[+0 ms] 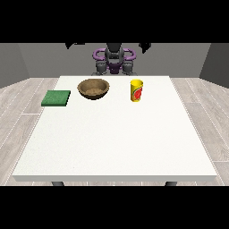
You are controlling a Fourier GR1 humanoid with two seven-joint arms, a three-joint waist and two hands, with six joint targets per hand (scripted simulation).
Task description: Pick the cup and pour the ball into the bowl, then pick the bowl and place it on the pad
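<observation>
A yellow cup [136, 90] with a red label stands upright on the white table [116, 138], right of centre near the far edge. A brown wooden bowl [94, 88] sits to its left, about a cup's width away. No ball shows; the cup's inside is hidden from this angle. A flat green pad [56, 98] lies at the table's left edge. Both hands are at the picture's top edge, either side of the robot's waist, beyond the table's far edge: the hand at the view's left [74, 44] and the hand at the view's right [145, 46]. Neither touches anything.
The robot's torso [114, 60] stands behind the table's far edge. A wide bare stretch of tabletop reaches from the objects to the near edge. Wooden floor surrounds the table.
</observation>
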